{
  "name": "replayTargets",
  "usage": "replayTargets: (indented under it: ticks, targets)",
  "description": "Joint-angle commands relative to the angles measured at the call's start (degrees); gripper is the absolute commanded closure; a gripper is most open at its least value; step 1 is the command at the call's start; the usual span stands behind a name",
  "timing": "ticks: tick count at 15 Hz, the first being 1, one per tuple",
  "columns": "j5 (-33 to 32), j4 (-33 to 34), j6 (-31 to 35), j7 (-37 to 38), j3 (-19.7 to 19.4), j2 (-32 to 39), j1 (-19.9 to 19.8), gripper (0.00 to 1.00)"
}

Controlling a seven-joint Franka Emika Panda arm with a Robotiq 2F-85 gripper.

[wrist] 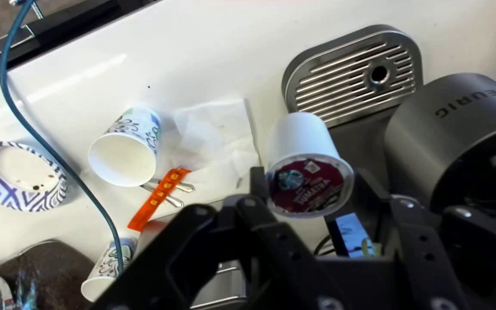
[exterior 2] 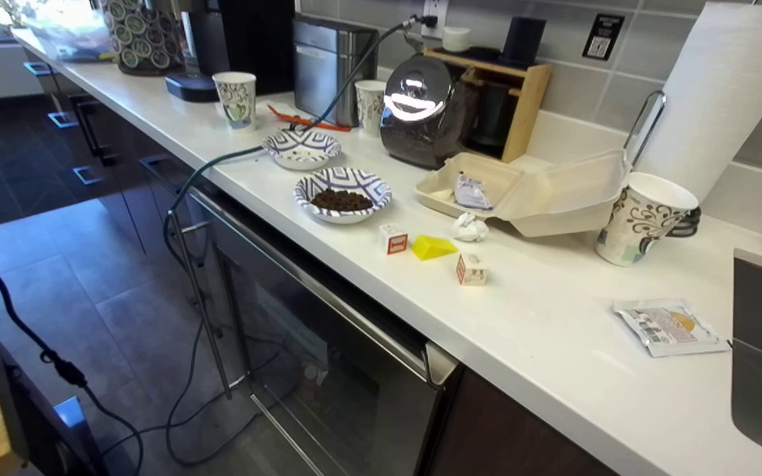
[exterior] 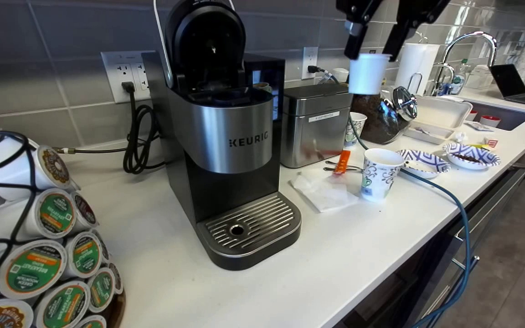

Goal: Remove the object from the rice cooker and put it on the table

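My jaws are clenched on the rim of a Sumatra coffee pod [wrist: 308,172], foil face upward, white body pointing down. In an exterior view my gripper [exterior: 371,55] holds it well above the white counter [exterior: 331,259] and apart from the Keurig coffee maker [exterior: 228,132], whose lid [exterior: 208,38] stands raised. The widest room I see is the bare counter surface running from the drip tray [exterior: 251,218] out to the front edge; another bare stretch lies between that tray and the stacked coffee pods [exterior: 57,212]. On the tray's other side it tightens: a napkin [exterior: 321,191] lies near, a patterned paper cup [exterior: 381,177] stands upright just beside the napkin, and a metal canister [exterior: 315,132] stands beside the coffee maker, near the tiled wall [exterior: 84,54]. A teal cable [exterior: 464,223] runs past the cup, between it and a patterned bowl [exterior: 434,163], then drops over the front edge.
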Motion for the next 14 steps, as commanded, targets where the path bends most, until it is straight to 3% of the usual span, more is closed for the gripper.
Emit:
replayTargets:
  ticks: [1, 4, 5, 10, 14]
  targets:
    - [0.2, -1.4, 0.4, 0.3, 0.1, -0.7, -0.3, 0.48]
    - [0.4, -3.2, 0.7, 0.6, 0.3, -2.1, -0.6, 0.48]
    - [0.4, -3.3, 0.7, 0.6, 0.3, -2.3, -0.6, 0.73]
    - [3.0, -18.5, 10.4, 1.1, -3.7, -4.8, -4.9, 0.73]
    - [6.2, -29.9, 24.1, 0.6, -5.0, -4.8, -6.7, 0.73]
